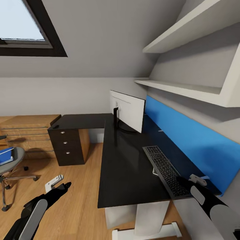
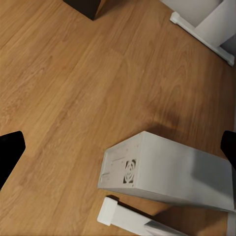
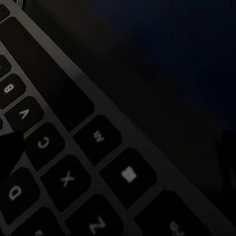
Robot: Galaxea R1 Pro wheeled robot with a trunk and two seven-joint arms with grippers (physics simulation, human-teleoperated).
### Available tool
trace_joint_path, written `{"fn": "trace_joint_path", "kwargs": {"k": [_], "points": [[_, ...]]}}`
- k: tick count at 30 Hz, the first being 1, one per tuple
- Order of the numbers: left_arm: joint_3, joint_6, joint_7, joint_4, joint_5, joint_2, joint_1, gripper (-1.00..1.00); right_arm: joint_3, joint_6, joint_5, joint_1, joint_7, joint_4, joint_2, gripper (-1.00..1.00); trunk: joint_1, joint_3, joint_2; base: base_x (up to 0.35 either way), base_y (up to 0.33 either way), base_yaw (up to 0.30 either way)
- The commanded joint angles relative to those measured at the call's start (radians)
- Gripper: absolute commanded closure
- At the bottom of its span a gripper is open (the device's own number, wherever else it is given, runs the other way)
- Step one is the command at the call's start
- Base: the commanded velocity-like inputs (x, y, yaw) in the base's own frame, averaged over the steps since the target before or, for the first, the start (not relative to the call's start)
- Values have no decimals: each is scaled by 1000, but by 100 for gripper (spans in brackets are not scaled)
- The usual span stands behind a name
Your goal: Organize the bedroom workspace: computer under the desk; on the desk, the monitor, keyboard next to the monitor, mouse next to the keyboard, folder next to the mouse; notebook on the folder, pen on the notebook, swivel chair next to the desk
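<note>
Keyboard (image 1: 166,169) flat, stiff, light on glossy surface (image 1: 126,166); take by long edges. Right end effector (image 3: 118,147) spread open over keys; left end effector (image 2: 118,142) open above floor.

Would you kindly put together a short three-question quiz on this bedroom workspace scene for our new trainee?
1. True or false: the keyboard lies on the desk.
2. Where is the blue folder? A) on the desk B) on the swivel chair C) on the floor
3. Fill in: the monitor shows the camera its ____ back.

Key
1. True; the right gripper is at its near end.
2. B.
3. White.
</note>
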State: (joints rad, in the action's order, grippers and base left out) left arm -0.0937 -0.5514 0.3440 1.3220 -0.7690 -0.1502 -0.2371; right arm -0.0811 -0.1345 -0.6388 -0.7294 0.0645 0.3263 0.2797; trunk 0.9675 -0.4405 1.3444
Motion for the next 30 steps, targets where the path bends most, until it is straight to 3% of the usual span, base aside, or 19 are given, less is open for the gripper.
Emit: {"fn": "trace_joint_path", "kwargs": {"k": [1,9,12,30], "points": [[0,-4,9,0,-11,0,-1,-100,-8,-5,-12,0,7,2,1,-100,0,-1,1,0,0,0],[2,-1,7,-30,-11,0,-1,-100,-9,-4,-12,0,7,2,1,-100,0,-1,1,0,0,0],[18,-1,7,-34,-10,0,-1,-100,-9,-4,-12,0,7,3,0,-100,0,-1,1,-14,22,0],[36,-2,5,-35,-12,-1,-1,-100,-9,1,8,0,8,2,0,-100,0,-1,1,-13,152,0]]}}
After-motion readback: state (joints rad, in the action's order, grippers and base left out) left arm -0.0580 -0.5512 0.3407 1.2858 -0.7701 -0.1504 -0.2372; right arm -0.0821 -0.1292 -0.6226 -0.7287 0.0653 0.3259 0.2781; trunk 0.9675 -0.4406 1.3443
